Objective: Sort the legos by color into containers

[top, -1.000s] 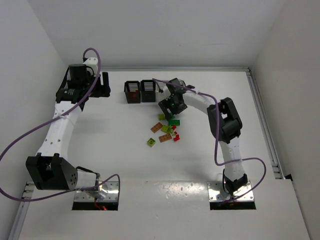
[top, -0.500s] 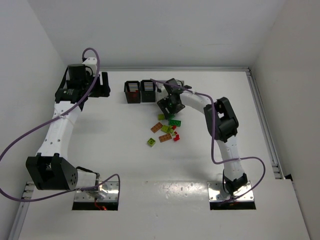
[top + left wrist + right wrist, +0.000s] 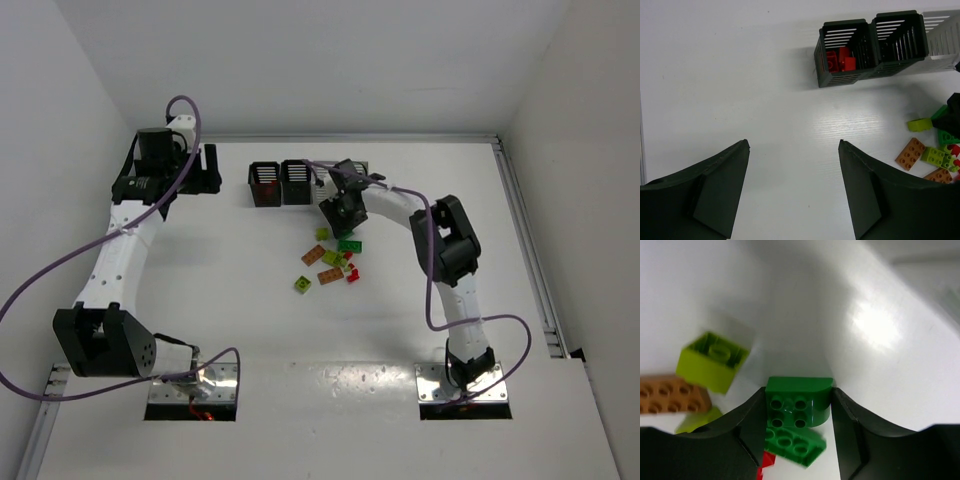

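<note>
since a second ago, a slight sinking of the right hand, staying in about the same place. closed narrow on a dark green rounded studded plastic brick, pinched by its sides. one green piece picked, then, and probably headed for a bin; seemingly still down at the white surface, though hard to tell.

just beneath the hand, a second green flat brick. to its left, a yellow-green square brick and an orange-tan flat brick, both loose and unsorted.

just ahead of the hand, bin rims close together: a black slatted plastic bin already holding red bricks, a second black slatted bin touching it, then a light grey slatted bin. no green seen in any of them. likely needs height to pass over a rim without clipping it.

left hand spread wide, holding nothing, well apart from the bins. plenty of bare surface beneath it and between it and the black bins.
</note>
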